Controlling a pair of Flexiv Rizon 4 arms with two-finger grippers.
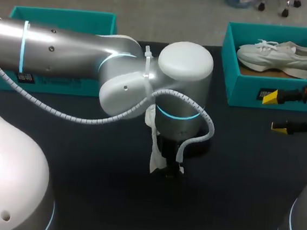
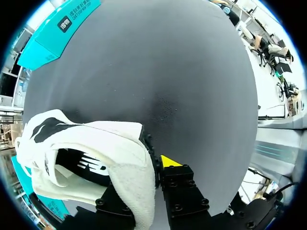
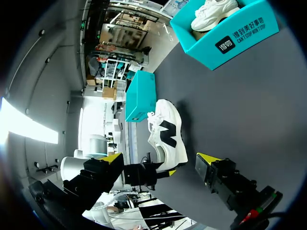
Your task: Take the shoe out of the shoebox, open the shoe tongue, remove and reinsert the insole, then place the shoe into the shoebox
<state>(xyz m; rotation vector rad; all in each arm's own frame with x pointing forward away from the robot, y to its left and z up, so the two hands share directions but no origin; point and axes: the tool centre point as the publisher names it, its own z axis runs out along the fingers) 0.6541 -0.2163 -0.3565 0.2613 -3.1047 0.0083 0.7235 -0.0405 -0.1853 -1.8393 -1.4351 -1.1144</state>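
Note:
A white shoe (image 2: pixel 91 153) with a black logo is held above the dark table (image 1: pixel 235 172) near the middle. My left gripper (image 2: pixel 149 165) is shut on the rim of its opening: one yellow-tipped finger (image 2: pixel 170 161) presses the outside, and the other is hidden behind the fabric. From overhead, my left arm's wrist covers most of the shoe (image 1: pixel 154 148). My right gripper (image 1: pixel 281 112) hovers open at the table's right side, in front of the teal shoebox (image 1: pixel 243 91). In the right wrist view the shoe (image 3: pixel 168 132) lies ahead of my right gripper (image 3: pixel 160 160), apart from it.
A second pale shoe (image 1: pixel 279 53) rests inside the shoebox at the back right. Another teal box (image 1: pixel 59 19) sits at the back left, partly behind my left arm. Bare table lies between the middle shoe and the right shoebox.

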